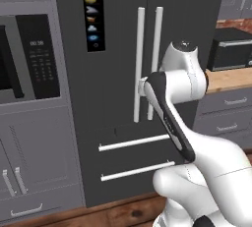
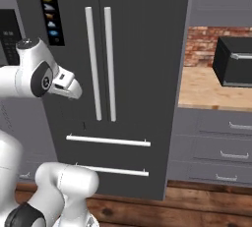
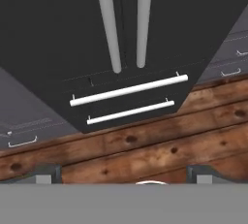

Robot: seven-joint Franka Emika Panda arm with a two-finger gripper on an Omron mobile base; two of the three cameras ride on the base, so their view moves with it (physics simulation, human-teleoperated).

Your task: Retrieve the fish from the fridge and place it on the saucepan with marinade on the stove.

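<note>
Facing the fridge (image 1: 118, 73), both doors shut, long silver bar handles (image 2: 101, 64) side by side down the middle. Gripper (image 3: 124, 172) in front of the doors, pointed down at the lower drawers (image 3: 126, 99) and wood-plank floor (image 3: 145, 150), fingertips (image 3: 46, 172) set wide apart, nothing between them. Opening step, by the look of it: next, probably up to one round, smooth handle, closing around it and pulling. Fish presumably behind those matte dark-grey doors. Toaster oven (image 2: 234, 61) right of the fridge.

one fridge (image 1: 118, 73) with two upright door handles (image 1: 147, 64) and two drawer handles (image 1: 135, 157), one toaster oven (image 1: 231, 49).
</note>
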